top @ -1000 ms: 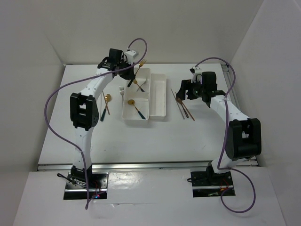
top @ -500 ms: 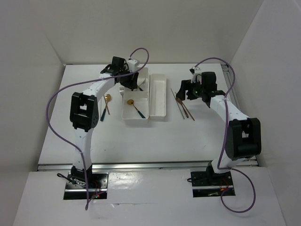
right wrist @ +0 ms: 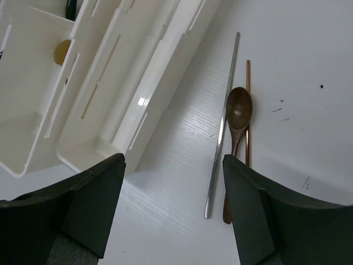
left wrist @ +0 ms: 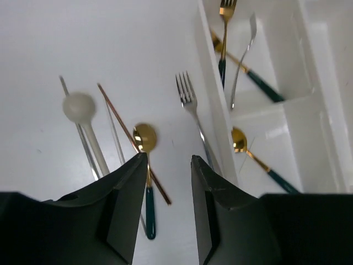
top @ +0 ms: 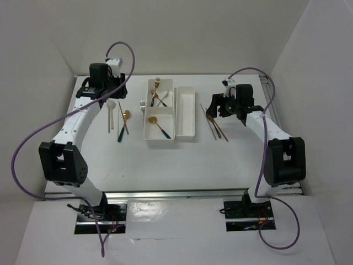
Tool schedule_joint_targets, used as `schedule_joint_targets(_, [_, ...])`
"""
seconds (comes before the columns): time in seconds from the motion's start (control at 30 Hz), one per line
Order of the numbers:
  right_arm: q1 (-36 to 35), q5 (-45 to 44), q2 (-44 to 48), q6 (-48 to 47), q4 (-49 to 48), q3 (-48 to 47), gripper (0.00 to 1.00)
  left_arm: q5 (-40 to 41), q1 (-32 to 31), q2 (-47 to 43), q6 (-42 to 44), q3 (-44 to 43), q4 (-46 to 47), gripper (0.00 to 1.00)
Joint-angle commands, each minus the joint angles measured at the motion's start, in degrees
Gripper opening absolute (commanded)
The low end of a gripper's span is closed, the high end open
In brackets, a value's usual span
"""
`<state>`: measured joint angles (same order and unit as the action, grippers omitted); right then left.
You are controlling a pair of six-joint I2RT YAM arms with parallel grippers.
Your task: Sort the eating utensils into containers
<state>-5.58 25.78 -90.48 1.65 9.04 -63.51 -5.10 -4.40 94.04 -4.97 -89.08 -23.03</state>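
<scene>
By the tabletop's far edge, the white tray [top: 186,113] holds gold forks [left wrist: 224,27] in its farther square bin, a gold spoon [left wrist: 239,141] in the nearer; left gripper [left wrist: 168,160] and right gripper [right wrist: 172,160] both spread.

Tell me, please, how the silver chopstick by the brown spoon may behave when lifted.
The chopstick looks thin and straight, probably stiff and light. Its shiny finish may slip in the jaws. Lying beside the spoon, it might nudge it.
</scene>
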Motion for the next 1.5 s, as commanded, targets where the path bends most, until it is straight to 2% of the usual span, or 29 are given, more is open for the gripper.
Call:
schedule_joint_targets(0.0, [-0.22, 0.5, -1.19, 0.02, -1.48, -2.68, 0.79, 1.95, -1.48, 2.64, -0.74, 8.1, -4.04, 0.5])
schedule_joint_targets(0.1, [-0.74, 0.5, -1.9, 0.02, -1.48, -3.99, 0.79, -0.95, -1.48, 2.64, -1.44, 12.6, -3.34, 0.48])
schedule_joint_targets(0.2, [-0.74, 0.5, -1.9, 0.02, -0.95, -4.52, 0.79, -1.66, -2.1, 5.62, -3.11, 13.14, -4.22, 0.46])
schedule_joint_targets(0.37, [-0.74, -0.02, -1.37, -0.51, 0.1, -4.52, 0.79, -0.26, -2.63, 9.22, -6.28, 13.76, -2.64, 0.48])
schedule_joint_targets(0.77, [-0.74, -0.03, -0.84, -0.51, 0.1, -3.38, 0.8, -3.69, -4.3, 20.73, -11.9, 5.24, -1.41, 0.53])
schedule_joint_targets(1.0, [-0.74, -0.03, 0.38, -0.51, 0.1, -1.8, 0.8, -4.3, -5.35, 22.06, -14.62, 3.56, 0.79, 0.54])
schedule_joint_targets(1.17, [-0.74, -0.03, 0.39, -0.51, 0.1, -1.27, 0.8, -3.16, -5.88, 24.69, -15.68, 1.02, 0.79, 0.54])
schedule_joint_targets(1.47, [-0.74, -0.03, -0.13, -0.51, 0.1, -1.8, 0.8, 3.95, -9.3, 29.88, -16.21, -4.35, -0.79, 0.54])
